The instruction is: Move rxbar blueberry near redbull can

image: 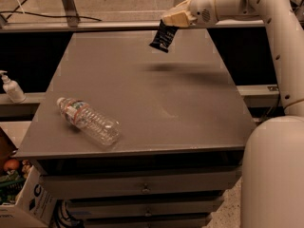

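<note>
So the end effector [173, 22] is up in the air over the far side of the counter [190, 103], letting go of the top edge of the rxbar blueberry [163, 36]. The bar dangles just below the fingers, tilted a bit and well clear of the surface, with its shadow on the counter underneath. I'd call this the release step: the pick is done and the bar is being let go.

Thing is, I can't spot the redbull can anywhere in this view (maybe it's out of frame, no idea). The only thing lying on the counter is a clear water bottle [90, 121], on its side, far below and to the left of the end effector, near the front edge. A little pump bottle [10, 87] sits on a ledge even farther left, off the counter.

Next move, as I see it: let the bar drop from here onto the far side of the counter.
</note>
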Controlling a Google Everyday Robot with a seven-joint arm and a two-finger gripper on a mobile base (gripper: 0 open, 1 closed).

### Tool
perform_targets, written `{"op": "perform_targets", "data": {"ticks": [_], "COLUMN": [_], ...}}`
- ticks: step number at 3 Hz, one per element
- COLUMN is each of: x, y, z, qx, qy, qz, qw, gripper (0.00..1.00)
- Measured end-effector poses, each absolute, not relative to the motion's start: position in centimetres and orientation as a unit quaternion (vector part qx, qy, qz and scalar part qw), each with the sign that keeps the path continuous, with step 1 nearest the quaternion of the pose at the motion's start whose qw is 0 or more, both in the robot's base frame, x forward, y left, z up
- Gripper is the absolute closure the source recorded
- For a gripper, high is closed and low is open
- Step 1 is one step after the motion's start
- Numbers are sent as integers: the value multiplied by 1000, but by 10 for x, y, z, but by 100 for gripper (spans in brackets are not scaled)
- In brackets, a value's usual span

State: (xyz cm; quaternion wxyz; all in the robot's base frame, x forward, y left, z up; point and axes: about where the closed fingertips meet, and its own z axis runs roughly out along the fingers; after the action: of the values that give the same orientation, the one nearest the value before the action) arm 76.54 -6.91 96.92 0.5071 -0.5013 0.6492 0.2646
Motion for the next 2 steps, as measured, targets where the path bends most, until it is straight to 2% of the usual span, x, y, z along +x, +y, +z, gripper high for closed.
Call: {"op": "perform_targets", "data": {"ticks": [1,2], "x": [749,713], "y": [-63,-56], "z": [970,978], "qx": [-505,-514], "qy": [644,638], "qz": [281,291], "qw": [501,493], "gripper": [13,0]}}
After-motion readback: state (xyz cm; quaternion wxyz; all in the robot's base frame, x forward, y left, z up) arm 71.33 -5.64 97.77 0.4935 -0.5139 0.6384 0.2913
